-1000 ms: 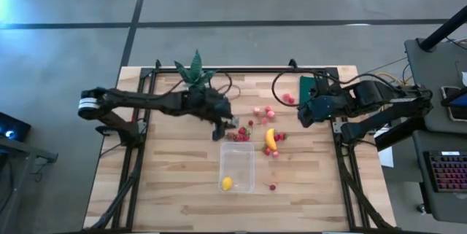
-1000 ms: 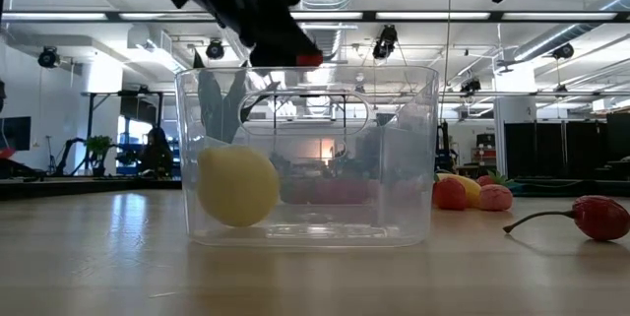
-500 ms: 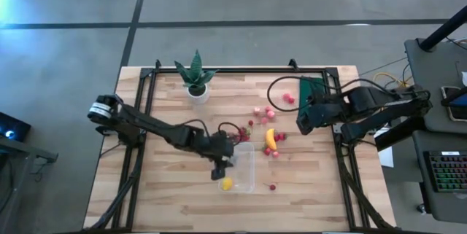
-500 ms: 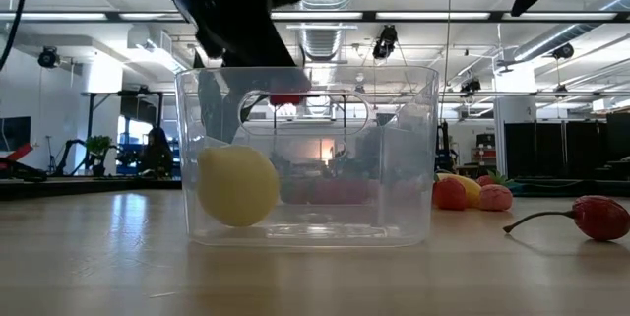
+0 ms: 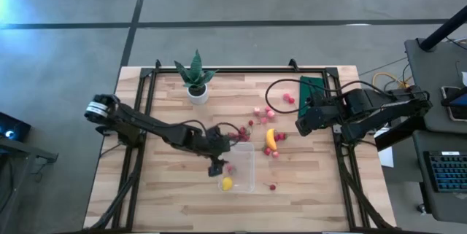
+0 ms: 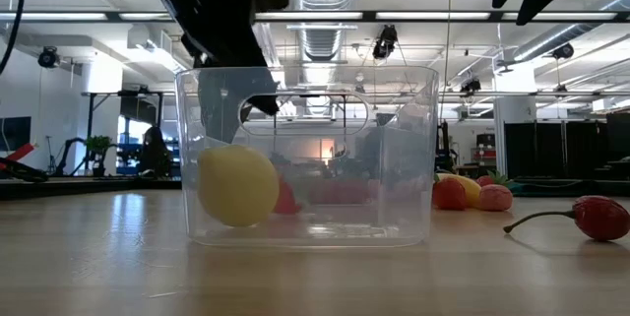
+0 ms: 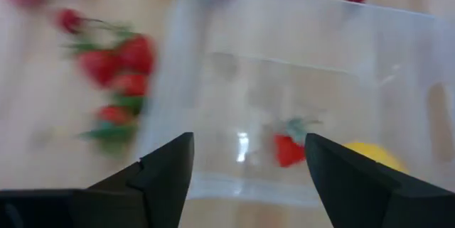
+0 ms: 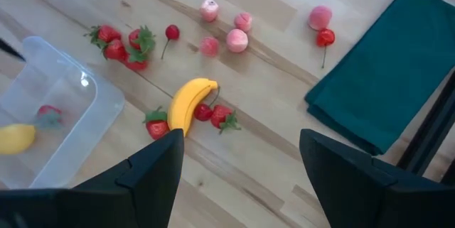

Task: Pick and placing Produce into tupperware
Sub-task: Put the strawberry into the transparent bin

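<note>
Since a second ago my left gripper (image 7: 245, 158) has parted its jaws and dropped 1 strawberry (image 7: 287, 150) into the tupperware (image 5: 239, 167) near the table's front edge, beside the lemon (image 6: 238, 185); my right gripper (image 8: 238, 158) waits unclenched. Remaining berries look soft: pinch gently around the body

1. No readable text, label, brand, number or sign is showing on anything in any view.
</note>
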Tool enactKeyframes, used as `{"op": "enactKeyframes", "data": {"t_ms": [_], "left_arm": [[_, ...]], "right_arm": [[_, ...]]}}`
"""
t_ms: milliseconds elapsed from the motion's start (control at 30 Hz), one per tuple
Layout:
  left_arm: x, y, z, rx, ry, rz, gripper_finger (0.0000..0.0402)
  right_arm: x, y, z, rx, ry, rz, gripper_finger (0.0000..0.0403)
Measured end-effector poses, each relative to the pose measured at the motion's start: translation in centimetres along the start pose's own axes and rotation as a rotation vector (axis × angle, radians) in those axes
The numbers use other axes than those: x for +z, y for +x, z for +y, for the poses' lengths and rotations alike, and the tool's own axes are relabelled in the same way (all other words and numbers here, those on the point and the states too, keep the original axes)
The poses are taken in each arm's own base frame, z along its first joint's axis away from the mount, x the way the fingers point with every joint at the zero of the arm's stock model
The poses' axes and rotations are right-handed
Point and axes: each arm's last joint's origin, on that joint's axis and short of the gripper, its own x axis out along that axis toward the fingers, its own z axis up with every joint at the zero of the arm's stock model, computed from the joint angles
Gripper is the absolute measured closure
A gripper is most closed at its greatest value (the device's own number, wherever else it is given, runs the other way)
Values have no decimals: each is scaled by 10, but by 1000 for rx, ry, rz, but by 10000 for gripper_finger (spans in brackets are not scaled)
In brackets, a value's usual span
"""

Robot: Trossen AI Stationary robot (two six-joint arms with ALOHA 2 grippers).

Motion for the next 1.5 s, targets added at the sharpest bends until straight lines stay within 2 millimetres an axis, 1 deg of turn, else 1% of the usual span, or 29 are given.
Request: {"op": "enactKeyframes", "data": {"t_ms": [133, 267, 333, 400, 500, 633, 733, 833, 933, 1067, 1333, 1500], "left_arm": [[6, -20, 30, 71, -41, 0, 158], [11, -29, 63, 127, -27, -23, 176], [12, -28, 78, 125, -6, -12, 183], [10, -21, 91, 125, 29, 19, 188], [7, -10, 101, 121, 128, 62, 192], [1, 13, 104, 106, 261, 122, 192], [-4, 30, 105, 110, 270, 157, 192], [-5, 38, 106, 113, 242, 176, 192], [-5, 39, 106, 116, 243, 171, 192], [0, 34, 106, 117, 243, 140, 192], [19, 25, 103, 119, 244, 63, 192], [35, 18, 101, 121, 244, 8, 192]], "right_arm": [[0, 0, 0, -1, -3, -1, 131], [0, 0, 0, -1, -3, -2, 131], [0, 0, 0, -1, -3, -3, 131], [0, 0, 0, -1, -3, -3, 131], [0, 0, 0, -1, -2, -3, 131], [0, 0, 0, -1, -2, -3, 131], [0, 0, 0, -1, -3, -3, 131], [0, 0, 0, -1, -4, -3, 131], [0, 0, 0, -2, 12, -3, 131], [0, 0, 0, 0, -5, -4, 131], [0, 0, 0, 2, -23, -5, 131], [0, 0, 0, 3, -21, -5, 131]]}}
